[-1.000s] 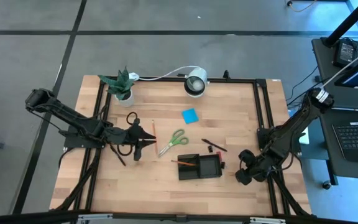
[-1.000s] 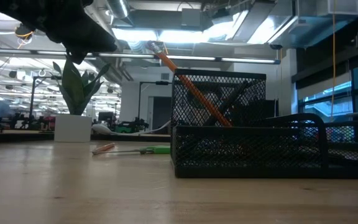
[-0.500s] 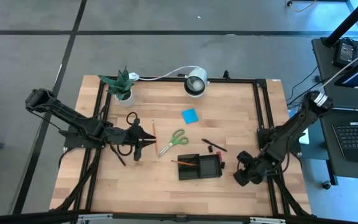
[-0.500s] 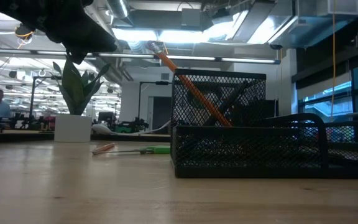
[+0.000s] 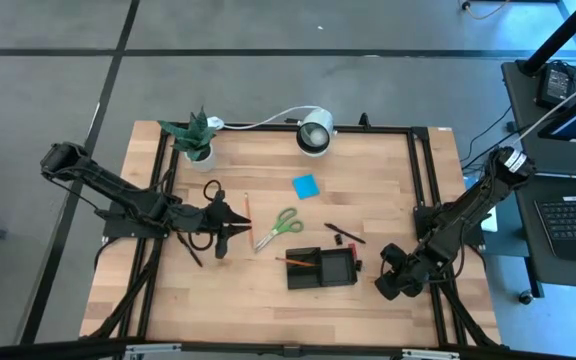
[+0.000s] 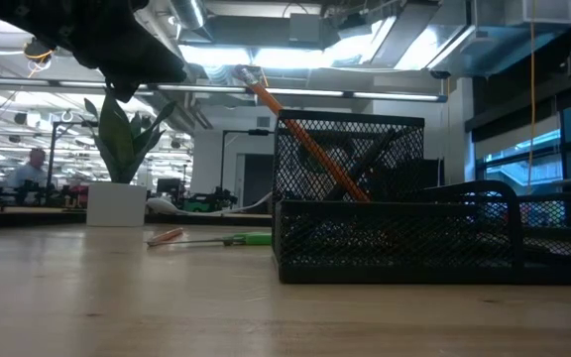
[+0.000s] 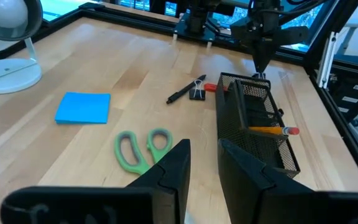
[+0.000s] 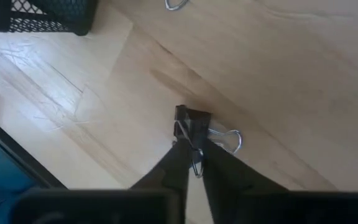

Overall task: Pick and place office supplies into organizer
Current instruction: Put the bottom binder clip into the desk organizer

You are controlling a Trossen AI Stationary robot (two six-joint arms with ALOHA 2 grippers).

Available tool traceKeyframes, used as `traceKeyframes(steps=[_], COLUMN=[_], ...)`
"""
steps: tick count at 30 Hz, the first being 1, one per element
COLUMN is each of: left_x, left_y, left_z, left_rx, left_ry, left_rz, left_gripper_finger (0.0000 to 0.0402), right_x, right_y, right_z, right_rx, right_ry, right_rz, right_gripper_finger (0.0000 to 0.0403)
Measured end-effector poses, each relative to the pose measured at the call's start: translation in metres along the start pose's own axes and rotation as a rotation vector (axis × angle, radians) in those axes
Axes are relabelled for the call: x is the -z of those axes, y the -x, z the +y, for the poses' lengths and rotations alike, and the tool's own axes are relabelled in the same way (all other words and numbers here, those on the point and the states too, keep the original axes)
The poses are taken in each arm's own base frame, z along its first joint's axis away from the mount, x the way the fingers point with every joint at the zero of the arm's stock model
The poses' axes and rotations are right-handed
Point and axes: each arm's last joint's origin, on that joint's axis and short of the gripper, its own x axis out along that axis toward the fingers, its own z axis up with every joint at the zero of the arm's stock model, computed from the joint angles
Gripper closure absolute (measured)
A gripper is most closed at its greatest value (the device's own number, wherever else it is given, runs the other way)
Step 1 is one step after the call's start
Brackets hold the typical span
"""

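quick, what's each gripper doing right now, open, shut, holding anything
Left gripper: a small gap between its fingers, nothing in it, hovering short of the scissors.
Right gripper: shut on a black binder clip near the table's right edge.

The table (image 5: 368, 170) is showing pale blond wood with a light grain, framed by black rails. The organizer (image 7: 257, 127) is sitting there in black wire mesh, and an orange pencil (image 7: 267, 130) with a red eraser tip is glowing against it. The scissors (image 7: 142, 147) are wearing bright green handles, and the sticky-note pad (image 7: 84, 107) is looking a flat sky blue. The lamp (image 5: 315, 134) is gleaming white, while the plant (image 5: 190, 131) is spreading deep green leaves over a white pot. A binder clip (image 8: 192, 124) is showing black with silvery wire loops, pinched between the dark fingertips of the right gripper (image 8: 194, 160).
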Motion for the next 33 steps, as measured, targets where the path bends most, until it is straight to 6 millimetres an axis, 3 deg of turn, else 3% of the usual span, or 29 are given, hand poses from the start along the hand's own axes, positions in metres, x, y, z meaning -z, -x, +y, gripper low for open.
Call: traceKeyframes(steps=[3,9,14,19,25,29,33], left_x=[0.0,0.0,0.0,0.0,0.0,0.0,0.0], left_y=[0.0,0.0,0.0,0.0,0.0,0.0,0.0], left_z=[0.0,0.0,0.0,0.0,0.001,0.001,0.001], left_rx=[0.0,0.0,0.0,-0.001,-0.033,-0.04,-0.04], left_ry=[0.0,0.0,-0.001,-0.033,-0.035,-0.027,-0.025], left_rz=[0.0,0.0,0.001,0.0,-0.012,-0.015,-0.015], left_gripper_finger=[0.0327,0.0327,0.0327,0.0327,0.0327,0.0327,0.0327], right_x=[0.0,0.001,0.006,0.008,-0.013,-0.036,-0.056], right_y=[0.0,0.003,0.016,0.045,0.078,0.074,0.055], right_z=[0.001,0.005,0.029,0.068,0.115,0.144,0.173], right_rx=[-0.01,-0.013,-0.104,-0.267,-0.325,-0.204,-0.068], right_ry=[0.004,0.037,0.088,0.195,0.417,0.6,0.756], right_rz=[0.0,0.004,-0.012,-0.161,-0.54,-0.679,-0.722], right_gripper_finger=[0.0394,0.0396,0.0397,0.0399,0.04,0.0401,0.0401])
